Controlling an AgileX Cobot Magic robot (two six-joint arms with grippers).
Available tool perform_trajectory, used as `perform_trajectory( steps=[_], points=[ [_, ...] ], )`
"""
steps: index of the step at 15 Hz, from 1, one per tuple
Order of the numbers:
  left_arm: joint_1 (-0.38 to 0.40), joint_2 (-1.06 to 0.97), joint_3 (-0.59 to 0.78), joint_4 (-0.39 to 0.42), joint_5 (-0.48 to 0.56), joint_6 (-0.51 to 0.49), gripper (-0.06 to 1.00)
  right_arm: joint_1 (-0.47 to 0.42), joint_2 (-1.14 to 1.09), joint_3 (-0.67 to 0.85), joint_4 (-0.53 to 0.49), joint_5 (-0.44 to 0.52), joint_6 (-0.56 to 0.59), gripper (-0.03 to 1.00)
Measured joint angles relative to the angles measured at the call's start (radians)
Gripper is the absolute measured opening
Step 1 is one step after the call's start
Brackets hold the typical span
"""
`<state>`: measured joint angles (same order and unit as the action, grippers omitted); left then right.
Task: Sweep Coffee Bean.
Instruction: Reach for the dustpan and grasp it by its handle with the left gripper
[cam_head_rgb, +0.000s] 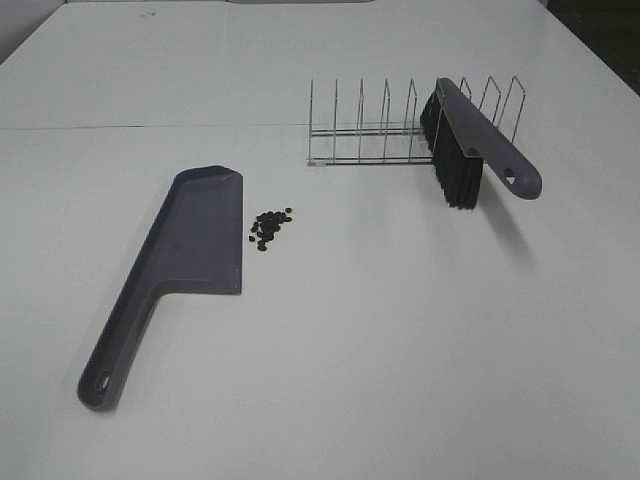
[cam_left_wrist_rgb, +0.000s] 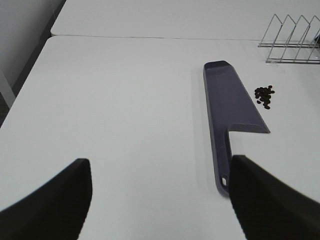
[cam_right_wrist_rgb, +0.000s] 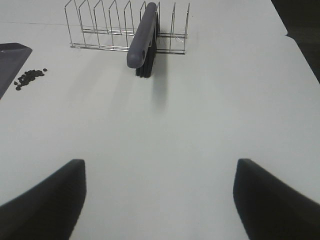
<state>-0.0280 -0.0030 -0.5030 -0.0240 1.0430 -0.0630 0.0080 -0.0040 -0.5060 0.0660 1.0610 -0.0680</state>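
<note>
You are seeing the coffee beans (cam_head_rgb: 270, 229) lying in a small loose cluster near the worktop's (cam_head_rgb: 400, 360) middle, just beside the purple-grey dustpan (cam_head_rgb: 195, 245). Toward the far right corner, the brush (cam_head_rgb: 478, 135) is leaning in the wire rack (cam_head_rgb: 360, 135). The left jaws and the right jaws are both hanging wide open, gripping nothing.

I see the counter (cam_head_rgb: 400, 350) as a smooth white surface with a faint sheen. The dustpan (cam_head_rgb: 195, 235) and brush handle (cam_head_rgb: 490, 135) both look like moulded purple-grey plastic, satin rather than glossy; the bristles (cam_head_rgb: 457, 175) are dense matt black fibre and the rack (cam_head_rgb: 365, 161) is thin, shiny bright metal wire. The coffee beans (cam_head_rgb: 270, 228) look dark and dull, too small to judge texture, and the fingers of the left gripper (cam_left_wrist_rgb: 161, 167) and right gripper (cam_right_wrist_rgb: 161, 165) read matt dark, material unclear.
</note>
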Motion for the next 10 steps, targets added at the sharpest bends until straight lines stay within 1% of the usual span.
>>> perform_trajectory(
  steps=[10],
  points=[
    [0.000,0.000,0.000,0.000,0.000,0.000,0.71,0.000,0.000,0.000,0.000,0.000,0.000,0.71]
  ],
)
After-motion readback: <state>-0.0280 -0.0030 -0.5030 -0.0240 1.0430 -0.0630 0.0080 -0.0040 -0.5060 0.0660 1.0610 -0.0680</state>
